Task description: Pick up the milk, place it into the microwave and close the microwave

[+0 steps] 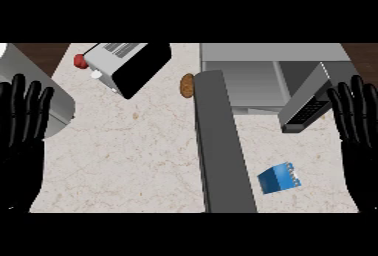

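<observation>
Nearest, the blue milk carton (pixel 279 178) lies on the counter (pixel 133 150), just right of the microwave door (pixel 221 150), which stands swung open. The left hand (pixel 26 115) and right hand (pixel 354 117) rest at the view's side edges, fingers straight, holding nothing. Farther back is the microwave (pixel 249 82). Judging by this, all 3 steps are left: pick, place, close.

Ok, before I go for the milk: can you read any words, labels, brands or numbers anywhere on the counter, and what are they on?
Nothing here can be quoted as a word or number.
milk carton: pale marks near its upper edge, too blurred to read.
microwave keypad: light specks on the dark panel, too small to read.
toaster: no lettering visible.
</observation>
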### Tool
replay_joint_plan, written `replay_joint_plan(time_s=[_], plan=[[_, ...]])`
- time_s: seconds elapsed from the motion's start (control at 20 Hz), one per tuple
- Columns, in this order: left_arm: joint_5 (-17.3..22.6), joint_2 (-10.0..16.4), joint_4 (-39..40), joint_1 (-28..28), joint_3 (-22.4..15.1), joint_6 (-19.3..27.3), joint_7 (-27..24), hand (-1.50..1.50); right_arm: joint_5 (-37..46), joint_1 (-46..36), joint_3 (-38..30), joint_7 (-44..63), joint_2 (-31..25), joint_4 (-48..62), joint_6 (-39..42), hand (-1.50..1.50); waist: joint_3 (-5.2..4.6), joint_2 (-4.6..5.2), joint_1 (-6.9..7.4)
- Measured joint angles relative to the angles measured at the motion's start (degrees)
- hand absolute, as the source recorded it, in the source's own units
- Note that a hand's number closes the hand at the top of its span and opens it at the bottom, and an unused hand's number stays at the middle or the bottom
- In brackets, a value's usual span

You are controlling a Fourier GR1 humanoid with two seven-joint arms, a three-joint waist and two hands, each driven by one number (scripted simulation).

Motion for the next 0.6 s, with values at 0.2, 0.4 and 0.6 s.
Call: replay_joint_plan(time_s=[0.2, 0.4, 0.6], plan=[[-0.7, 0.5, -1.3, 0.6, 0.0, -0.3, 1.2, -1.50, 3.1, 2.8, 1.7, 2.2, 1.0, -5.0, -1.8, -1.50, -0.43, 1.31, -0.23], [2.1, -1.2, -0.7, 3.6, -0.9, -1.1, 2.2, -1.50, 3.5, 7.2, 3.9, 7.4, 1.3, -12.1, -1.8, -1.50, -0.61, 1.72, -0.49], [8.2, -1.7, -4.3, 9.3, -0.2, -3.5, 3.3, -1.50, 4.7, 11.7, 7.7, 10.2, 2.7, -17.3, -2.1, -1.50, -0.67, 1.87, -0.27]])
